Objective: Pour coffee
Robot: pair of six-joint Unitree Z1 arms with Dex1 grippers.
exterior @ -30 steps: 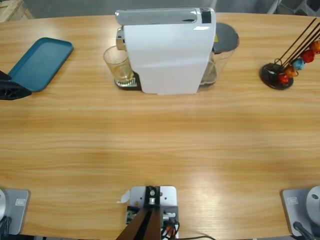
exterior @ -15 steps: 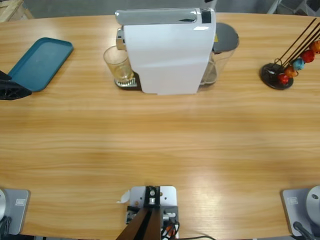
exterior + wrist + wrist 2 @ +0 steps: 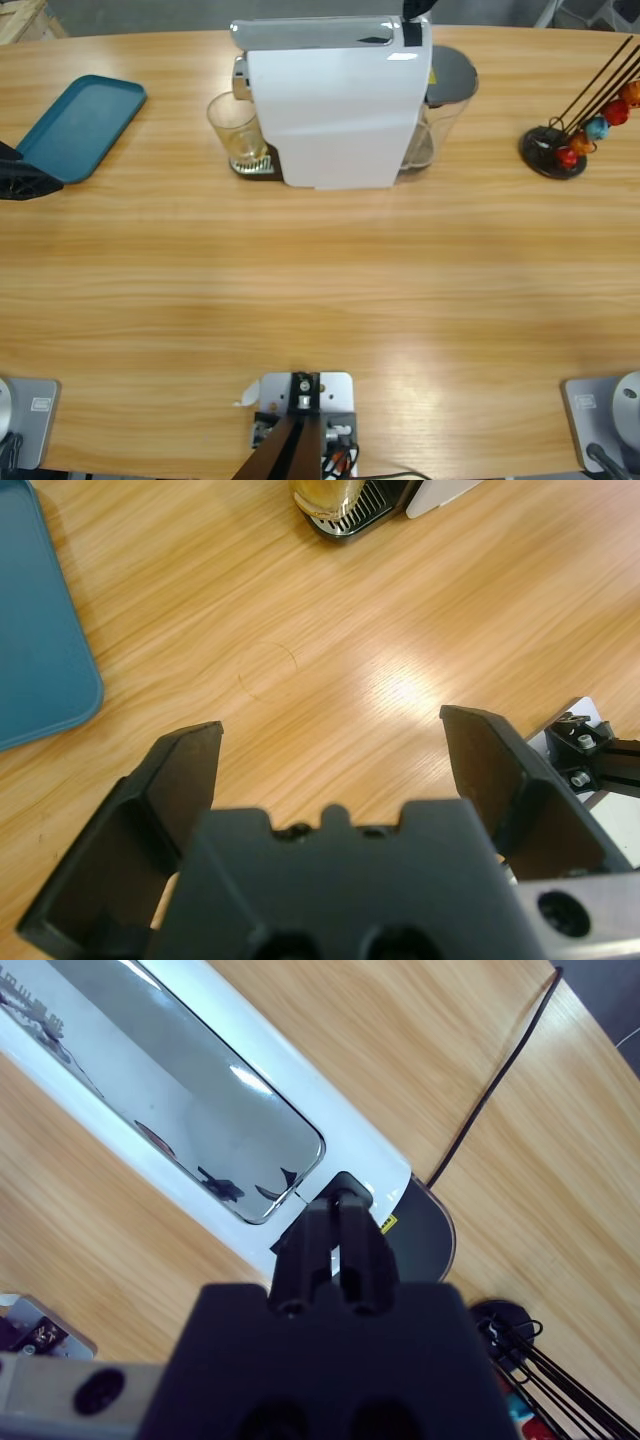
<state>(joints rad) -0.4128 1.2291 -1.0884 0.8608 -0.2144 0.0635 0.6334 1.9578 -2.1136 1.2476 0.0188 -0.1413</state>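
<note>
Fingers of the right gripper (image 3: 338, 1222) are seen pressed together, nothing between them, their tips set at the rear end of the chrome lid on the white coffee machine (image 3: 335, 110) — whether they touch it cannot be told. Spread wide and holding nothing, the left gripper (image 3: 330, 755) is held over bare wood near the tabletop's (image 3: 320, 290) left edge, beside the teal tray (image 3: 80, 125). A clear glass (image 3: 235, 130) is seen on the machine's drip grille near the far edge; coffee cannot be made out in it. A capsule stand (image 3: 580, 120) is placed near the far right corner.
</note>
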